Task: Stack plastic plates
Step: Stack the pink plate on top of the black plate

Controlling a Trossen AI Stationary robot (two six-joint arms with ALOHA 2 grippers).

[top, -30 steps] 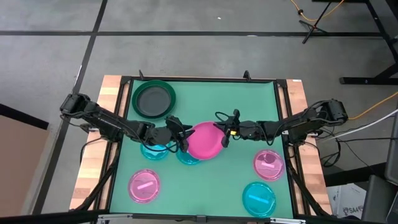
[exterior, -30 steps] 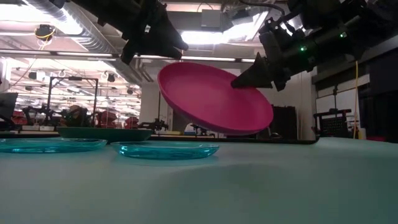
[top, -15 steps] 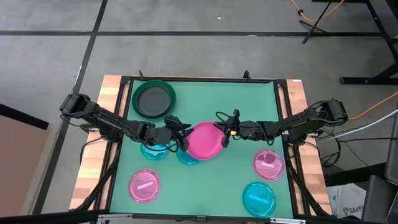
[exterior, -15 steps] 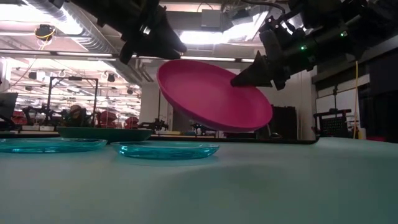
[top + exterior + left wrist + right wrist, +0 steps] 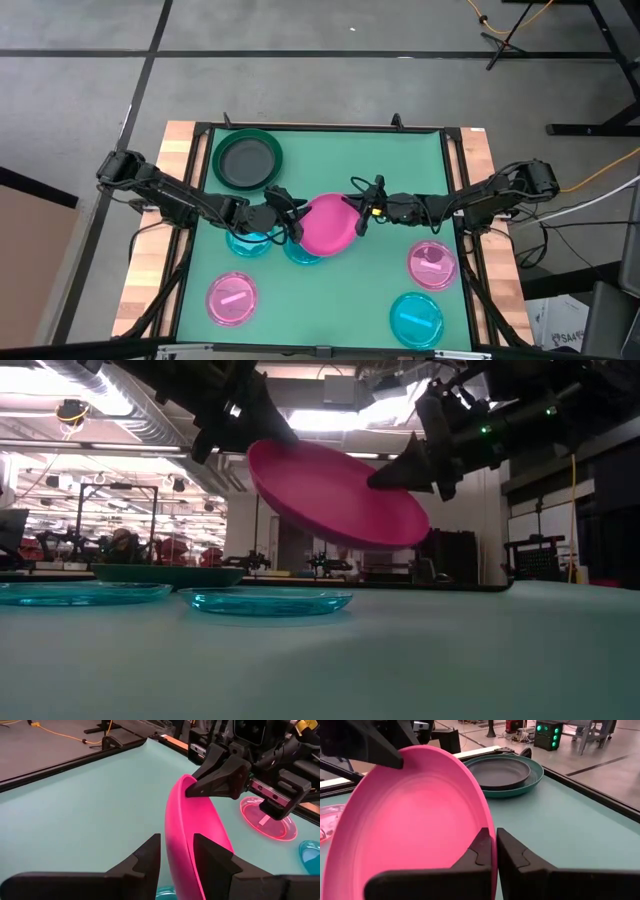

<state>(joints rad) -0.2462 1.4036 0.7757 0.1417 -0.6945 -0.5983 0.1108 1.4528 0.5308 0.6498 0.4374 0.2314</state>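
A solid pink plate (image 5: pixel 328 226) is hanging tilted above the middle of the green counter (image 5: pixel 330 290), clear of the surface in the low view, its upper edge toward the left of the frame. The left gripper (image 5: pixel 292 224) is reaching in from the left, its fingers (image 5: pixel 150 856) sitting apart on either side of the plate's left rim; whether they are pressing on it cannot be told. The right gripper (image 5: pixel 357 213) is coming in from the right, its fingers (image 5: pixel 482 851) pinching the plate's right rim between them.

Under the raised plate, two cyan plates (image 5: pixel 270 601) are lying flat on the counter, just left of centre. At the upper left of the high view a dark grey plate (image 5: pixel 244 160) is sitting inside the dark green plate (image 5: pixel 217 150). A translucent pink plate (image 5: pixel 232 299) is resting at the lower left, another pink one (image 5: pixel 432 264) at the right, and a cyan plate (image 5: pixel 416 318) is lying at the lower right.
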